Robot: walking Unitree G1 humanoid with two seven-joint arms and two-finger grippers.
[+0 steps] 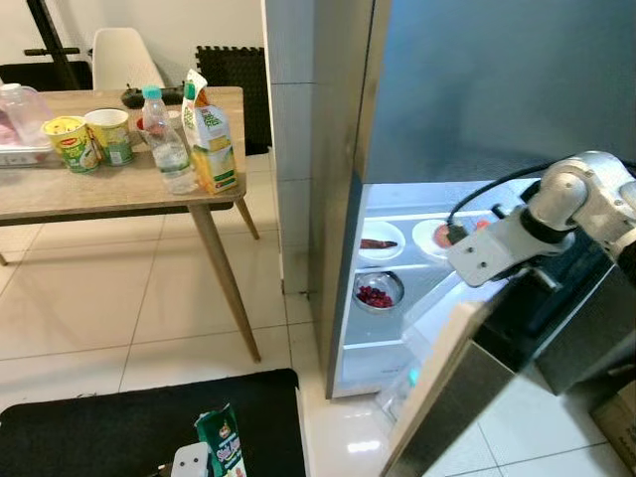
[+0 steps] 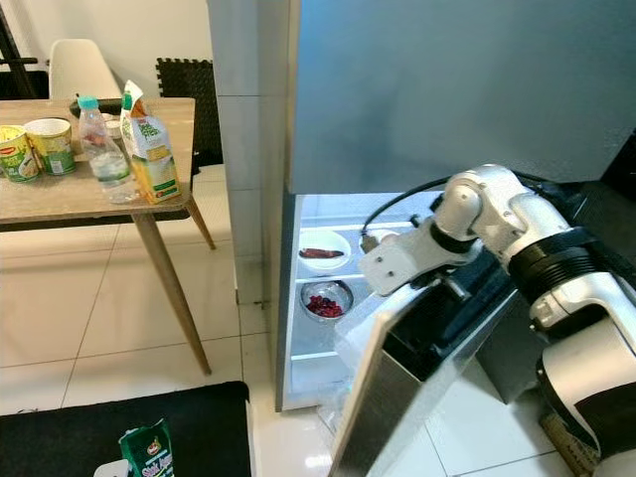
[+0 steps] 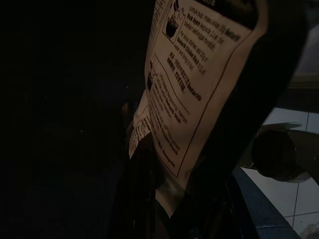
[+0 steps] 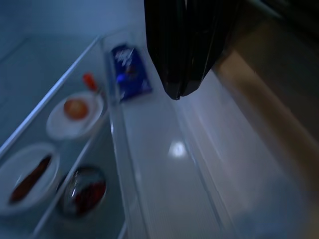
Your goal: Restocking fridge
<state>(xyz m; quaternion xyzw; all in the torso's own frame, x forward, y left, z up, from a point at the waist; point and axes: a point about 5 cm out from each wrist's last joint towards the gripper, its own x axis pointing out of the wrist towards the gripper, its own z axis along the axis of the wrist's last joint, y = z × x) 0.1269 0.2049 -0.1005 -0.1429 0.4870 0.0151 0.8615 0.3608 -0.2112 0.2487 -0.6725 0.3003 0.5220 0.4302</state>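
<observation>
White chair (image 1: 122,57) upper left behind desk (image 1: 60,189), black foam mat (image 1: 234,75) upright against wall nr it. Black floor mat (image 1: 119,422) lower left. Pale tile floor (image 1: 89,308) betw.

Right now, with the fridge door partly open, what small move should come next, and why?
Probably swing the fridge door wider with the right pincer, which sits at its inner side. The left pincer already holds a green packet, and the gap looks narrow.

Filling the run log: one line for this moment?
right gripper: fingers shut, at open fridge door | left gripper: holding green packet | bowls shelved
</observation>
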